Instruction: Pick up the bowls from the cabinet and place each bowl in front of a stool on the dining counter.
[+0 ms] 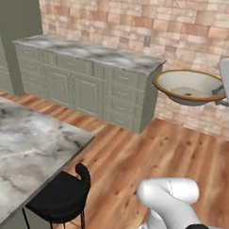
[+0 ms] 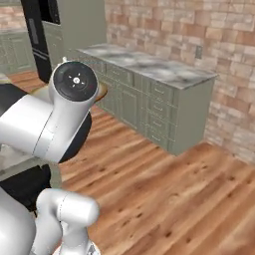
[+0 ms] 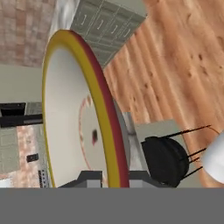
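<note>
So the cream bowl [image 1: 190,86] is being carried up in the air over the wood floor [image 1: 147,155], well away from the marble surface [image 1: 25,145] and the black stool [image 1: 61,196]. It's being pinched at the rim by the end effector [image 3: 113,178], clenched on the edge. It's probably rigid, glazed and slick, so a rim hold is likely being trusted a bit much; tipping could be happening easily.

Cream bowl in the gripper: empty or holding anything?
Empty. The left base view looks into the cream bowl, held in the air over the wooden floor, and shows only its bare inside; the hand view shows the same.
</note>
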You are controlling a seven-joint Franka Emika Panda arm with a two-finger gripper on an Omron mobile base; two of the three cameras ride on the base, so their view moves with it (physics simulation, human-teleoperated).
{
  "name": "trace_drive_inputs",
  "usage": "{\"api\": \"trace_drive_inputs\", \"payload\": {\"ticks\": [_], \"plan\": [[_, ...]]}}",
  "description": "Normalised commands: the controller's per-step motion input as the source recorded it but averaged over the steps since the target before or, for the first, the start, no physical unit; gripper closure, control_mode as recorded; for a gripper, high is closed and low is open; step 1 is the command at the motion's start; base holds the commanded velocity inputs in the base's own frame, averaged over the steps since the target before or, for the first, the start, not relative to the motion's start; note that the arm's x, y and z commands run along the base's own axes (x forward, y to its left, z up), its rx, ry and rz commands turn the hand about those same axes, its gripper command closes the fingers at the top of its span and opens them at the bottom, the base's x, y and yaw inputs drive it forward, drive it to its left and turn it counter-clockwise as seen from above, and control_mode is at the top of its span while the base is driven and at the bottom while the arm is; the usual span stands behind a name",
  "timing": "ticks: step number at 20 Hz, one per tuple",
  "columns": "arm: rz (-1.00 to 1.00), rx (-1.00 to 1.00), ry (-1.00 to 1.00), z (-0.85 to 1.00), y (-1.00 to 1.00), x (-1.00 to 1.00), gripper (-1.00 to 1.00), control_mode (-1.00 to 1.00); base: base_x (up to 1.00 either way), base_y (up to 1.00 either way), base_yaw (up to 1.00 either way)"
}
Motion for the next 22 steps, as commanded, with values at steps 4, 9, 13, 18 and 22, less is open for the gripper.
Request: {"api": "trace_drive_inputs", "payload": {"ticks": [4,9,13,18,22], "plan": [[0.00,0.00,0.00,0.00,0.00,0.00,1.00,1.00,0.67,-0.17,0.83],[0.00,0.00,0.00,0.00,0.00,0.00,1.00,1.00,0.09,0.00,0.98],[0.00,0.00,0.00,0.00,0.00,0.00,1.00,1.00,0.07,0.00,0.98],[0.00,0.00,0.00,0.00,0.00,0.00,1.00,1.00,0.40,0.00,0.59],[0.00,0.00,0.00,0.00,0.00,0.00,1.00,1.00,0.55,0.00,0.05]]}}
